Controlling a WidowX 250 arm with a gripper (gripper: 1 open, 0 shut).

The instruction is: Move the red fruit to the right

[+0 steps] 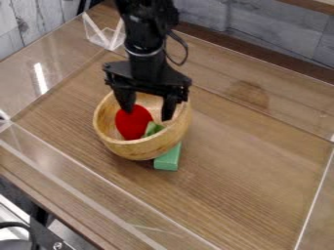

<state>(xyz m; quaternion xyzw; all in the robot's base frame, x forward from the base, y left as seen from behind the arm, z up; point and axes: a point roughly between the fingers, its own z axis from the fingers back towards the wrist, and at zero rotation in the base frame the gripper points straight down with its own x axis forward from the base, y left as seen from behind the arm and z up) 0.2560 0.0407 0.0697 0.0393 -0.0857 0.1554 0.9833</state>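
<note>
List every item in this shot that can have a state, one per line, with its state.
gripper: jaws open, pointing down into the bowl, straddling the fruit, nothing held
red fruit: lying in the bowl, not gripped
wooden bowl: tilted on the table, holding the fruit
green block: flat on the table, partly tucked under the bowl's edge

The tabletop (pixel 248 146) looks like brown wood grain with a faint sheen, the bowl (pixel 124 145) is pale, smooth wood, the red fruit (pixel 131 123) is matt, the green block (pixel 171 159) looks matt, the gripper (pixel 147 104) is matt black, and the surrounding walls (pixel 53 161) are clear glossy plastic.
</note>
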